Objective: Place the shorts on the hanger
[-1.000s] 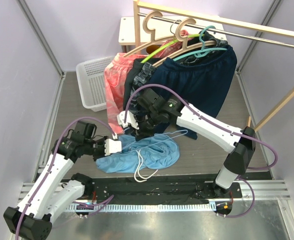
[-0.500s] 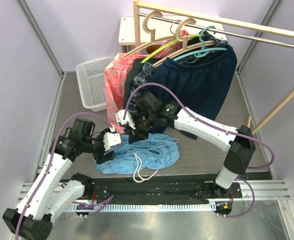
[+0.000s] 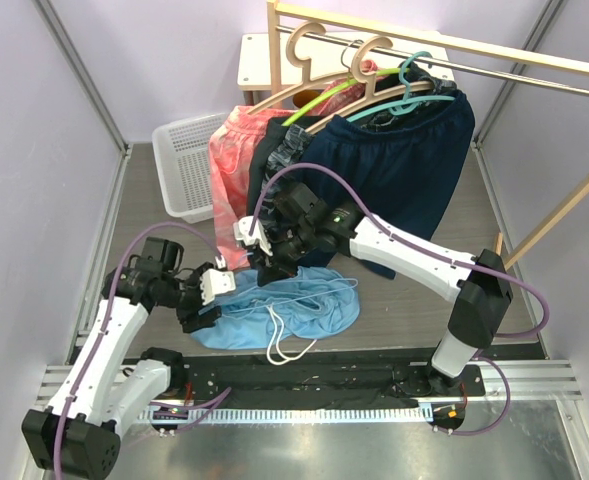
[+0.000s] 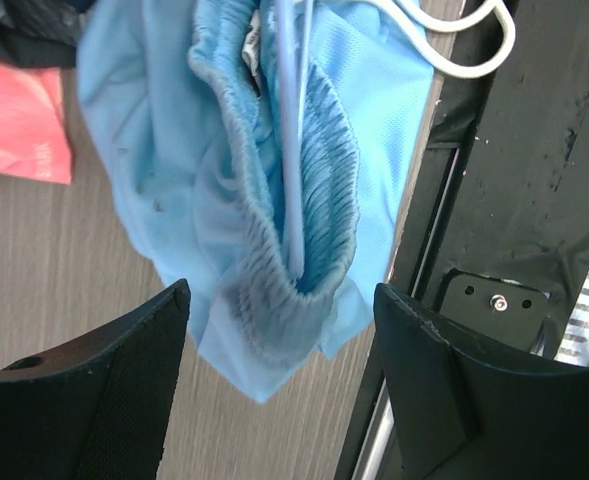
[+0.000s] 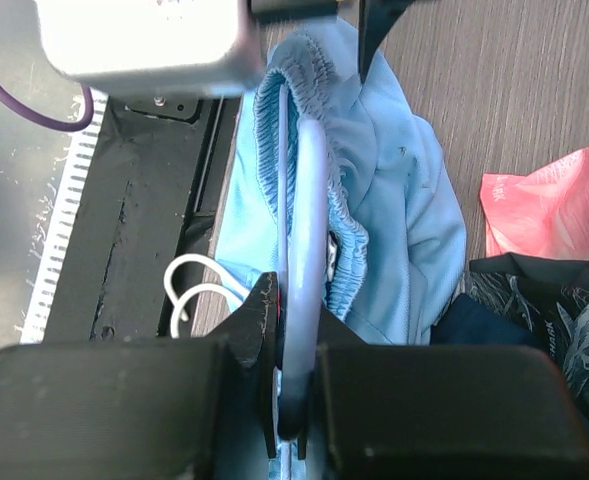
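The right gripper (image 5: pixel 294 320) is pressed together on the hanger (image 5: pixel 304 200), the thin pale-blue wire pinched between its two dark fingers (image 5: pixel 259 325) and running straight out from them. Beyond the fingertips the wire passes into the ruffled elastic waistband of the shorts (image 5: pixel 404 220), which bunch around it. The left gripper (image 4: pixel 279 300) hangs just above the near end of the same garment with its fingers spread wide, nothing between them; in its wrist view the waistband opening lies below the gap with the wire running along the inside of it. The shorts lie crumpled on the wood-grain table (image 3: pixel 414 310), between the two grippers and just beyond the black base rail (image 4: pixel 534 150), and their white drawstring (image 3: pixel 284 345) loops out over that rail. Past the shorts, a coral-pink garment (image 3: pixel 229 160), a dark patterned one (image 5: pixel 534 310) and large navy shorts (image 3: pixel 394 170) hang from hangers on a wooden rack (image 3: pixel 424 40), their lower edges near the table behind the right gripper. A white slotted basket (image 3: pixel 189 165) stands at the far left of the table, beside the pink garment.
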Robot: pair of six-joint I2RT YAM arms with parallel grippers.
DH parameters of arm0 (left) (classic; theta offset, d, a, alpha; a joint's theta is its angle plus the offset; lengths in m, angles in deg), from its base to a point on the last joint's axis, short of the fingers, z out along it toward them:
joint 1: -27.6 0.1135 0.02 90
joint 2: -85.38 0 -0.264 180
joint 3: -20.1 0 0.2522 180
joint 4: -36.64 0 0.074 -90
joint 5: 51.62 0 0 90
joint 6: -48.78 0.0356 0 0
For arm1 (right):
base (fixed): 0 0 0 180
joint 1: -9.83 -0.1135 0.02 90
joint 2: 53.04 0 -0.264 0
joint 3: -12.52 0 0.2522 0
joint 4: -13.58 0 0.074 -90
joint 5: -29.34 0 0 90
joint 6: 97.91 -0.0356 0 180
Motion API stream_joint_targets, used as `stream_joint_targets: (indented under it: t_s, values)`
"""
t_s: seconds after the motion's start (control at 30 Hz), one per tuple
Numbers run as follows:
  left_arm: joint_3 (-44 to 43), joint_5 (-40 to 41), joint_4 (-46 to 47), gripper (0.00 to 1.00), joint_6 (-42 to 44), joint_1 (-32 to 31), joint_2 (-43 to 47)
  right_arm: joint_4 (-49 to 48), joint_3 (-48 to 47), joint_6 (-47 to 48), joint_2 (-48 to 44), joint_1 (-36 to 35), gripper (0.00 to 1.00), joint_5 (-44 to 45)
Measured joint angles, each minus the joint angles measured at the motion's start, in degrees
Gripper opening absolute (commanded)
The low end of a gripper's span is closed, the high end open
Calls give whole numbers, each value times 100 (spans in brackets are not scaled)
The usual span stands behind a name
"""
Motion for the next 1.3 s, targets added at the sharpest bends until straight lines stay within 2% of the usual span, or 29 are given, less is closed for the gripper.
stream_joint_targets:
  t_s: [0.07, 0.1, 0.13, 0.17, 0.2, 0.23, 0.3, 0.33, 0.4, 0.43, 0.5, 0.67, 0.77, 0.9, 1.03, 1.3]
  values:
    - [144, -107, 96, 58, 74, 0, -26, -39, -2, -37, 0, 0, 1, -15]
    - [197, -179, 151, 48, 79, 0, -37, -50, -7, -70, 0, 2, 1, -31]
    - [238, -254, 227, 31, 48, 0, -57, -68, -11, -111, 0, 2, 1, -52]
    - [260, -306, 321, 23, -2, 0, -81, -76, -28, -149, 0, 4, 1, -72]
    - [273, -372, 433, 7, -52, 0, -125, -105, -39, -184, 0, 4, 1, -98]
    - [278, -420, 535, 1, -72, 0, -181, -149, -48, -216, 0, 2, 1, -105]
    - [284, -474, 632, 0, -103, 0, -293, -203, -57, -289, 0, 17, 4, -87]
    - [291, -516, 662, 0, -96, 0, -332, -221, -57, -323, 0, 35, 22, -46]
    - [319, -531, 774, 0, -188, 0, -330, -243, -57, -546, 0, 63, 46, 83]
    - [332, -531, 822, 0, -245, 0, -310, -308, -57, -719, -15, 63, 68, 175]
    - [402, -522, 966, 0, -407, 7, -192, -400, -7, -1058, -114, 109, 75, 422]
    - [498, -514, 1099, 0, -713, 26, 103, -505, 710, -1961, -1126, 409, 73, 1255]
    - [525, -503, 1172, 0, -839, 26, 153, -529, 1405, -2352, -2103, 584, 66, 1943]
    - [531, -481, 1255, 0, -944, 26, 138, -518, 2214, -2719, -3073, 557, 63, 2498]
    - [531, -472, 1320, 0, -986, 26, 94, -511, 3027, -3082, -3364, 535, 63, 2850]
    - [531, -446, 1327, 0, -979, 26, 179, -1069, 3978, -3917, -3056, 435, 61, 3110]
